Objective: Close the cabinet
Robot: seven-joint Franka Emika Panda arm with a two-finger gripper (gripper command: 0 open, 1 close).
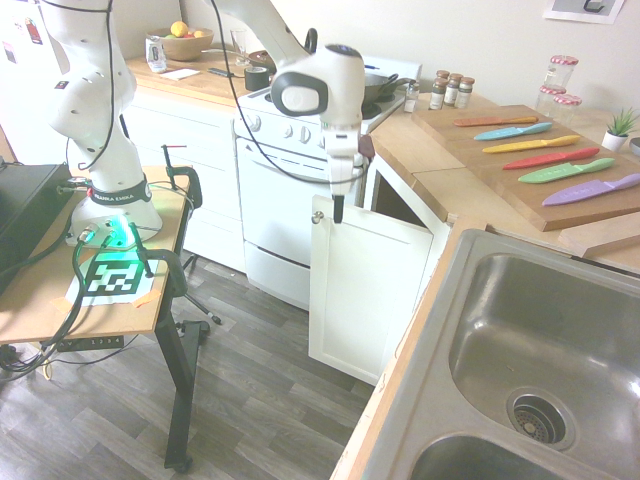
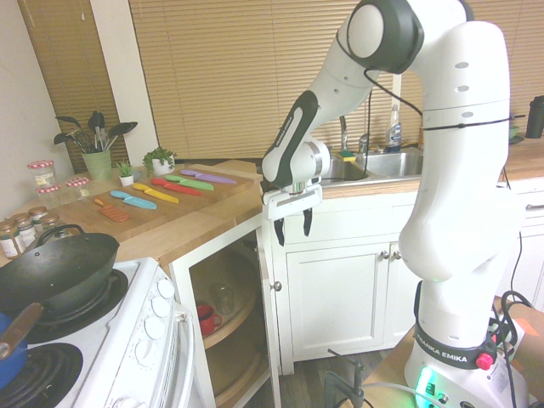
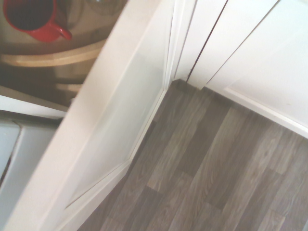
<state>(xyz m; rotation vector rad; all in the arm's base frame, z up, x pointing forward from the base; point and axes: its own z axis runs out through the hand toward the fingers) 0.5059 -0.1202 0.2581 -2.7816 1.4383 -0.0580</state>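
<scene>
The cabinet's narrow white shaker door [image 1: 365,290] stands swung out into the room, with a small silver knob [image 1: 317,216] at its top corner. In the second exterior view the door [image 2: 265,297] shows edge-on beside the open cabinet interior [image 2: 225,289], where a red mug [image 2: 206,319] sits on a round wooden shelf. My gripper [image 2: 293,226] hangs open just above the door's top edge, on the room side, with nothing between its fingers. From the first exterior view the gripper [image 1: 337,207] is right beside the knob. The wrist view looks down the door panel [image 3: 110,134] and at the red mug [image 3: 36,19].
A white oven [image 1: 275,200] stands next to the open door, with a wok [image 2: 55,272] on its stove. Several coloured knives [image 1: 545,150] lie on a board on the wood counter. A steel sink [image 1: 540,350] is at the near right. Closed white cabinets [image 2: 340,289] flank the door; wood-look floor [image 3: 216,159] lies below.
</scene>
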